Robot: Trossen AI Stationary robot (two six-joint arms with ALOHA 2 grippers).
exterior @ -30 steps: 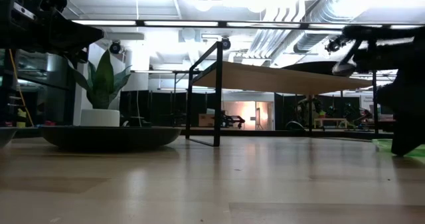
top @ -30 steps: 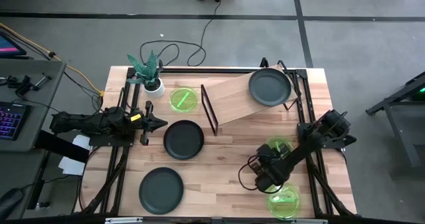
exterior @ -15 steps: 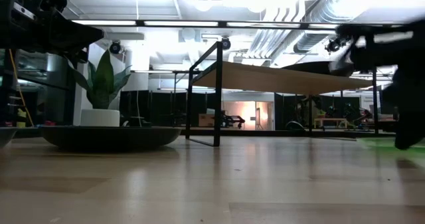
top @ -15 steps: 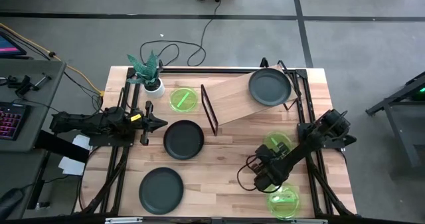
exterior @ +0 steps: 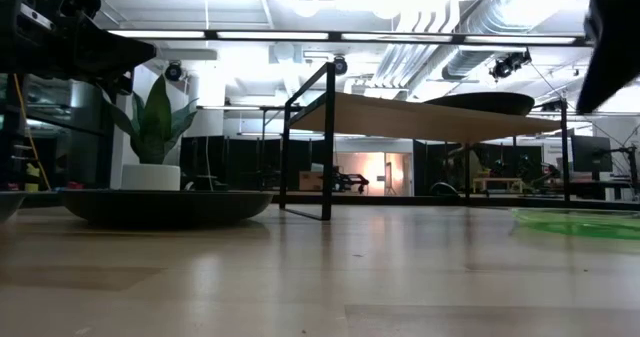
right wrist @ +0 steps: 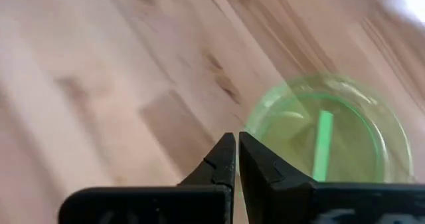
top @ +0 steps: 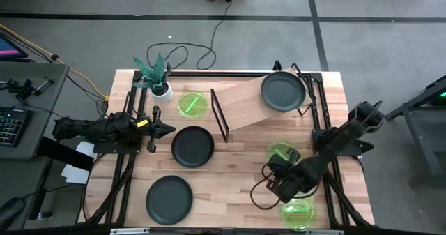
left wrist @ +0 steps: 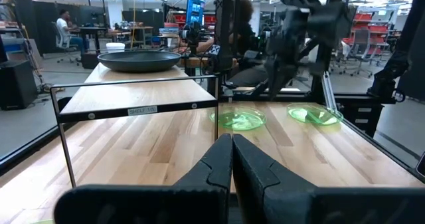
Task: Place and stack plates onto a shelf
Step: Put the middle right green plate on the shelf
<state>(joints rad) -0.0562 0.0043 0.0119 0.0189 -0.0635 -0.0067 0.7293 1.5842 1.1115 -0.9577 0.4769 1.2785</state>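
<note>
Shelf (top: 252, 104): light-wood board on a thin black frame, tilted, at the far middle-right of the table (top: 230, 172).

Dark grey plates, three: one (top: 283, 91) resting on the right end of the shelf; one (top: 193, 146) flat on the table just left of the shelf frame, directly ahead of the left gripper; one (top: 168, 199) near the front edge, left of centre.

Neon-green plates, three: one (top: 192, 104) at the far side between the potted plant (top: 156, 74) and the shelf; one (top: 282, 153) on the table at right, just in front of the shelf; one (top: 297, 213) at the near right corner.

Left gripper (top: 167, 129): held level at the left side of the table, fingers pressed together with nothing between them, tips pointing at the middle dark plate but apart from it.

Right gripper (top: 277, 187): raised above the table between the two right-hand green plates, fingers closed against each other, empty; in its wrist view a green plate (right wrist: 327, 136) lies just past the fingertips
</note>
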